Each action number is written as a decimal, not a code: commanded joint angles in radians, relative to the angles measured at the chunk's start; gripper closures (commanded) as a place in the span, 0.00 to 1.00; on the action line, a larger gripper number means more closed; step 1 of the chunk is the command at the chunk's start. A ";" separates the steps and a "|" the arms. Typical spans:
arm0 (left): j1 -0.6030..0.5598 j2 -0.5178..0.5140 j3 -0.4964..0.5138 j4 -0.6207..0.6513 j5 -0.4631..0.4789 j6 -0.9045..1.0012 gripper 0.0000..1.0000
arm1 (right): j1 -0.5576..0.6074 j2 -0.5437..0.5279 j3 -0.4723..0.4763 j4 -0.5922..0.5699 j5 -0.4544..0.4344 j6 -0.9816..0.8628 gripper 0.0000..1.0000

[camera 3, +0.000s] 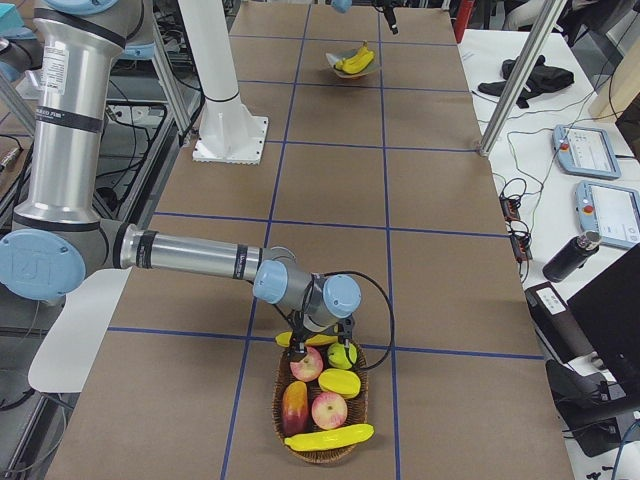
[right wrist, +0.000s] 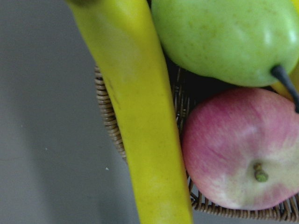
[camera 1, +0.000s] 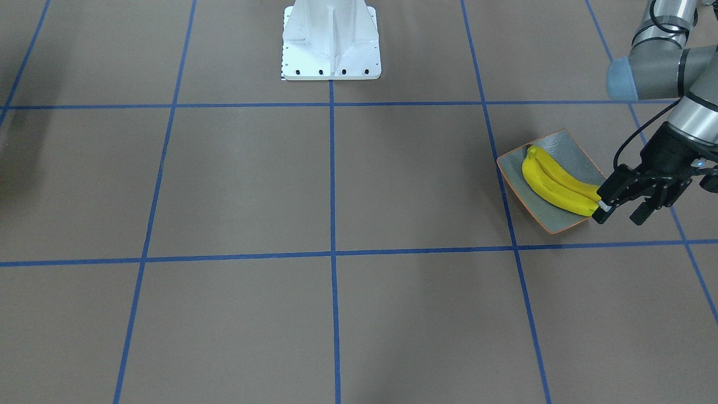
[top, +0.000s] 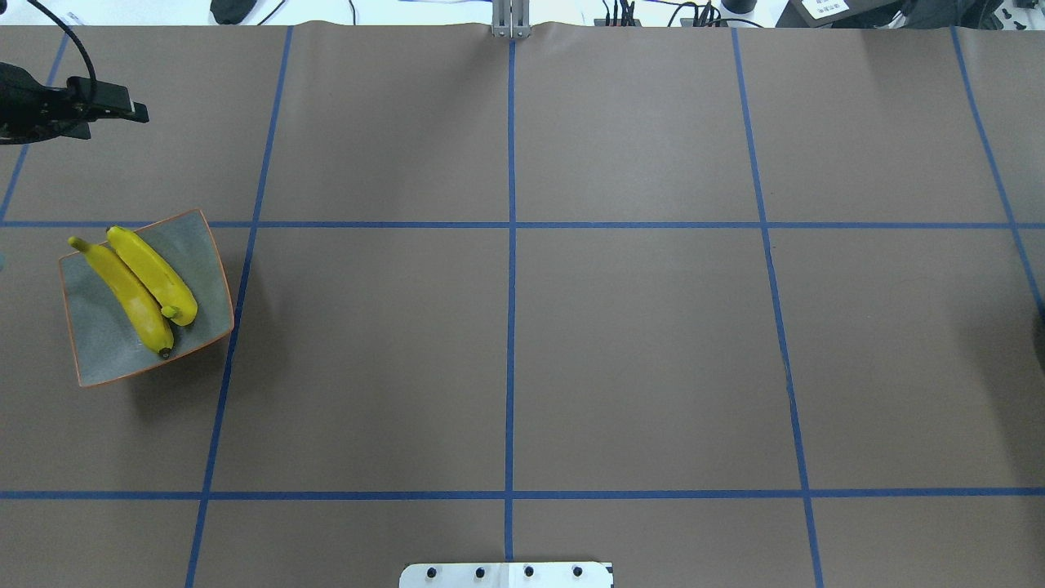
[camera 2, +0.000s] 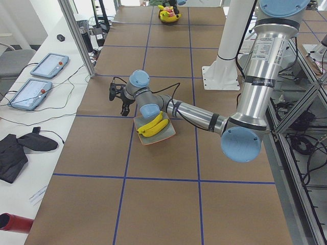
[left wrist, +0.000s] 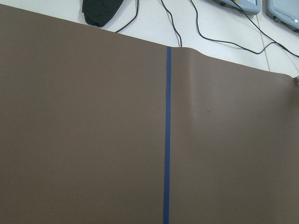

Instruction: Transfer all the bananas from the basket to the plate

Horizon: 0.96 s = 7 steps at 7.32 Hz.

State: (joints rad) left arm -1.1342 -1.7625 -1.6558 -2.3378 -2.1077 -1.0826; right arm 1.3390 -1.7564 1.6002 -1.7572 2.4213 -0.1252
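The right pincer (camera 3: 322, 336) hangs low over the basket (camera 3: 320, 456) at the worktop's right end, parted; the left pincer (camera 1: 620, 216) gapes empty near the plate (top: 106, 351) (two bananas (top: 155, 273) aboard). The glossy rim banana (right wrist: 140, 130), crowded by pear (right wrist: 224, 37) and apple (right wrist: 243, 149), could slip from a skewed grip or roll them out

A brown tabletop (top: 637, 351) is marked into squares by blue tape lines (top: 511, 327). Along its far edge a white tiled floor shows, on which two grey tablets (camera 2: 31, 93) and a dark cloth (camera 2: 18, 150) are laid.
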 commanded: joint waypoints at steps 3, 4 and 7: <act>0.001 0.001 0.001 -0.003 0.000 0.001 0.00 | -0.018 0.003 -0.017 0.025 0.013 0.001 0.01; 0.001 0.001 0.001 -0.005 0.000 0.001 0.00 | -0.018 0.003 -0.017 0.025 0.013 0.001 0.02; 0.001 0.003 -0.001 -0.008 0.000 0.004 0.00 | -0.020 0.003 -0.023 0.027 0.010 0.001 0.04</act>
State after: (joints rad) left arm -1.1336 -1.7598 -1.6560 -2.3445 -2.1077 -1.0788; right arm 1.3198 -1.7534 1.5792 -1.7306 2.4331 -0.1248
